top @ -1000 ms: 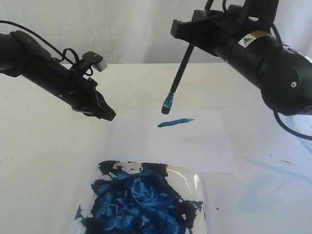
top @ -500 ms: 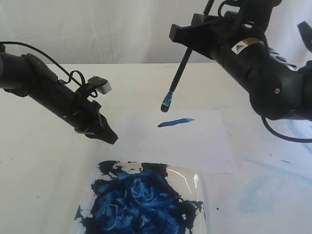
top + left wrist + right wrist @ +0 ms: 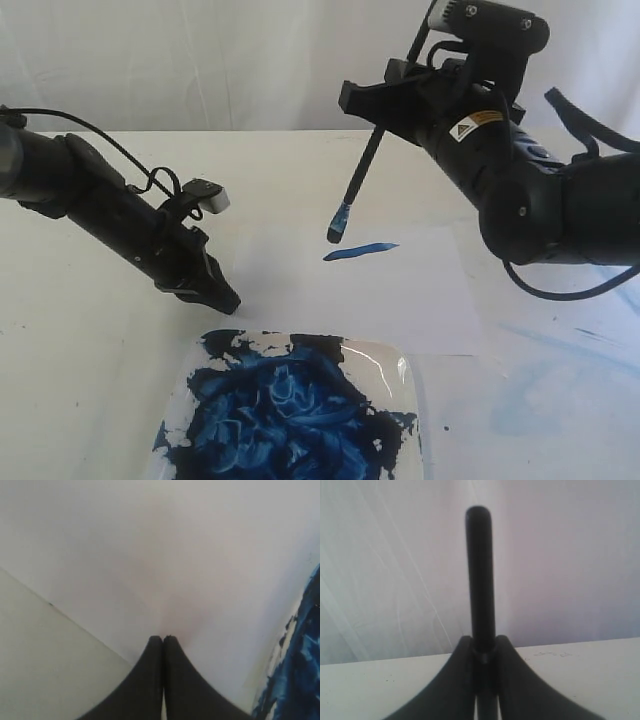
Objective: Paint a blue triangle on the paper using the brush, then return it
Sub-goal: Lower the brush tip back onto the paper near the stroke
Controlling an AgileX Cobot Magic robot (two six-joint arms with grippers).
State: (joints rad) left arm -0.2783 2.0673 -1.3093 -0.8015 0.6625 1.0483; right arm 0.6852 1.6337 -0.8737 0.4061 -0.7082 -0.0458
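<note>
The white paper (image 3: 400, 300) lies mid-table and carries one short blue stroke (image 3: 360, 251); no triangle outline shows. My right gripper (image 3: 377, 112) is shut on the black handle of the brush (image 3: 358, 180), which hangs tilted with its blue bristles (image 3: 338, 230) just above the paper, left of the stroke. In the right wrist view the handle (image 3: 480, 570) rises from between the closed fingers of the right gripper (image 3: 483, 647). My left gripper (image 3: 225, 300) is shut and empty, its tip down at the paper's near left corner. The left wrist view shows the left gripper (image 3: 163, 639) over the paper (image 3: 200, 555).
A clear tray (image 3: 405, 375) full of dark blue paint (image 3: 285, 410) sits at the near edge, just in front of the paper and close to the left gripper. Pale blue smears (image 3: 520, 410) mark the table on the right. A white backdrop hangs behind.
The left gripper has come down and nearer, from the paper's left edge to its near left corner. The right arm has swung left and turned; the brush tip has hardly moved.
</note>
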